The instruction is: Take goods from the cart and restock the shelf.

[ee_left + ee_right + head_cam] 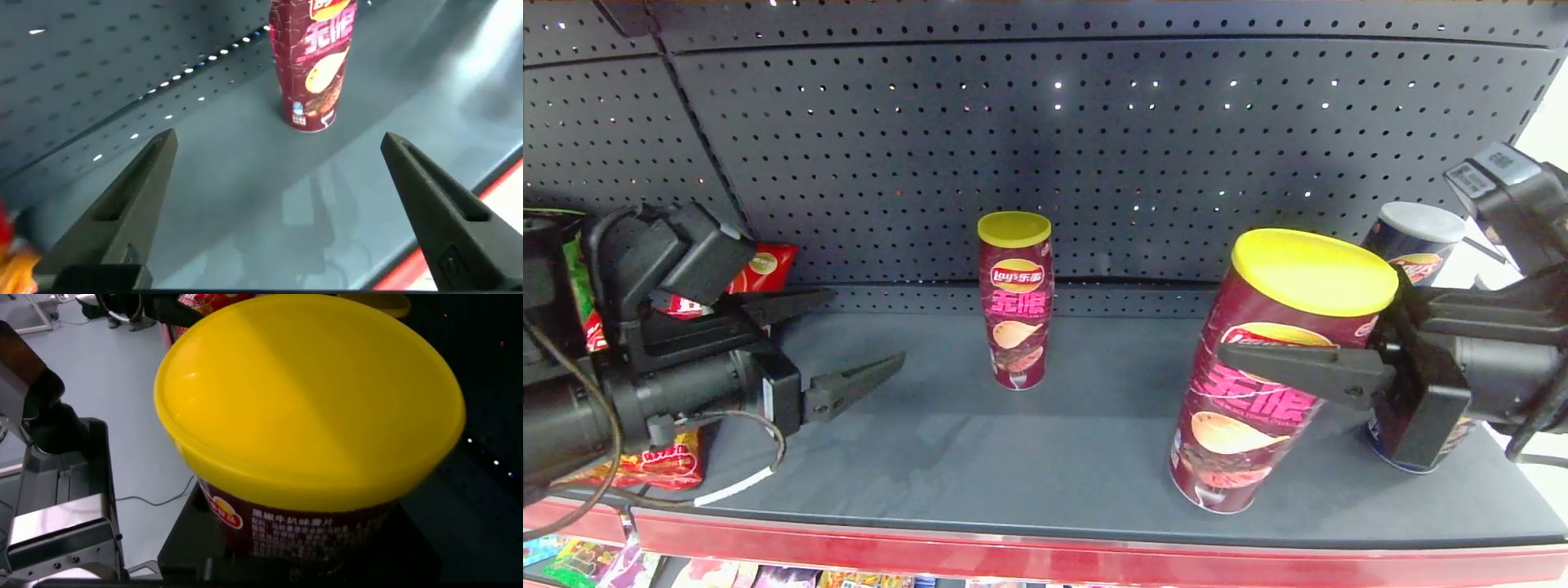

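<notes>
A maroon chip can with a yellow lid (pixel 1015 302) stands upright at the middle back of the grey shelf (pixel 980 457); it also shows in the left wrist view as the maroon can (pixel 315 65). My right gripper (pixel 1258 335) is shut on a second maroon can (pixel 1250 425) just below its yellow lid (pixel 310 400). This can leans, its base low over the shelf near the front right; I cannot tell if it touches. My left gripper (pixel 867 325) hangs open and empty over the shelf's left side, well left of the standing can, its fingers (pixel 131 204) spread wide.
A blue can with a grey lid (pixel 1417 237) stands behind my right gripper at the shelf's right end. Red snack bags (pixel 760 269) lie at the far left behind my left arm. A red front edge (pixel 1045 555) borders the shelf. The pegboard wall (pixel 1094 163) backs it.
</notes>
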`<state>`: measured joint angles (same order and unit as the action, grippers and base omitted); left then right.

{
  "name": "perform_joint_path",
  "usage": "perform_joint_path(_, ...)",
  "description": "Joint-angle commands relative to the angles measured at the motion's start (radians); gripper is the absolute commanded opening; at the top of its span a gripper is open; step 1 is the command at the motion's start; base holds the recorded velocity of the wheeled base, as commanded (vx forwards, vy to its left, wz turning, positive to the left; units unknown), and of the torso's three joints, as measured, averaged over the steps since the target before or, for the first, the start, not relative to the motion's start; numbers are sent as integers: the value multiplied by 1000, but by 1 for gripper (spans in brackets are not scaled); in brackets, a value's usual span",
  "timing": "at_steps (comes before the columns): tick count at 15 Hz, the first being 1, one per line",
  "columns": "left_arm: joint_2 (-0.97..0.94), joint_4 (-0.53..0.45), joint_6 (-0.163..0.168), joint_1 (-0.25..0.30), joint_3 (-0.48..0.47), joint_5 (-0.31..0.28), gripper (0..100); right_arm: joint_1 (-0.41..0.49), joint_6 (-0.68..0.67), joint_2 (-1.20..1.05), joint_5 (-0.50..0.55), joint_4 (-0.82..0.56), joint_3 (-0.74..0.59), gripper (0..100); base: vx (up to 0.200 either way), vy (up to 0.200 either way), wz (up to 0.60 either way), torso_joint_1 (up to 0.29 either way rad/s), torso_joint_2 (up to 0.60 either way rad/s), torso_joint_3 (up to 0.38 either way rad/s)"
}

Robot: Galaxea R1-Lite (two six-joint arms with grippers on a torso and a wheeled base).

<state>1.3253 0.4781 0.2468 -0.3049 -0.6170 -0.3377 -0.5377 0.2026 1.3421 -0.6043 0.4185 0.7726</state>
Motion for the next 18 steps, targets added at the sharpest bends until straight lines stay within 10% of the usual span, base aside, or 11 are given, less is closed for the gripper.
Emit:
perform_joint_path(1,84,1,17,7,-32,-61,100,1,0,17,0,0,14,0,0,0,0,0,0,0)
perform_joint_path(4,124,2,26,76,-29,-210,100,4,0,19,0,2,8,0,0,0,0,0,0,0)
perform_joint_path(8,232,19,126,236,-95,-406,100,5,-3,25,0,2,8,0,0,0,0,0,0,0)
perform_joint_path(18,532,66,123,150,-308,-443,100,28,-5,72,0,20,14,0,0,0,0,0,0,0)
